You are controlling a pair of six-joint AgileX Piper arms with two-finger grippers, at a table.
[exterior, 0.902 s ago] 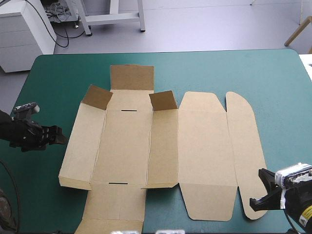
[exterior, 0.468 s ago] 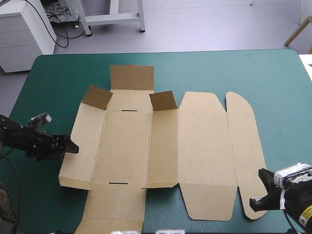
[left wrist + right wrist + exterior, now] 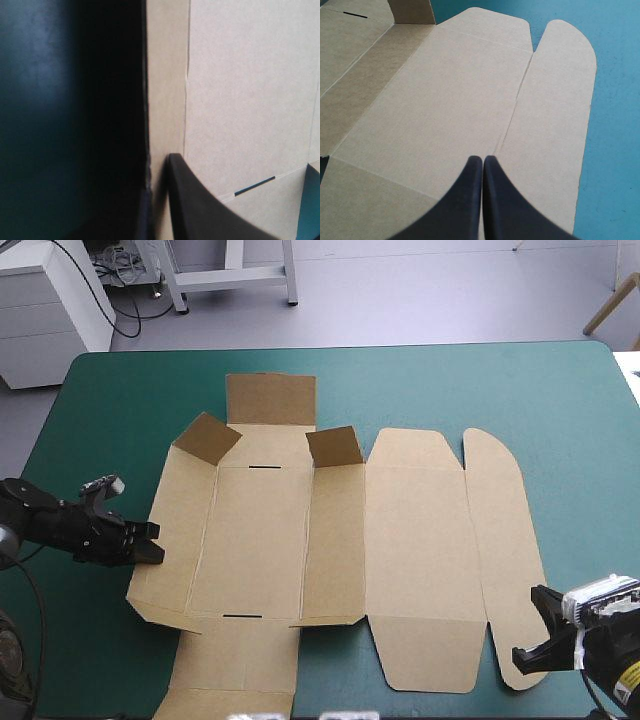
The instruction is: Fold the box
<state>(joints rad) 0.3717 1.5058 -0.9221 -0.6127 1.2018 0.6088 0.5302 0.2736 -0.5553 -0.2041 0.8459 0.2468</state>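
The box lies spread flat at the middle of the teal-green desk, with two small flaps raised toward the far edge. Since just before, the left jaws have advanced from the desk's left edge and are all but closed on the outer edge of the box's left wall panel. That edge has lifted slightly, so raising the left wall appears begun. The right jaws are fully closed and empty, by the box's near right corner.
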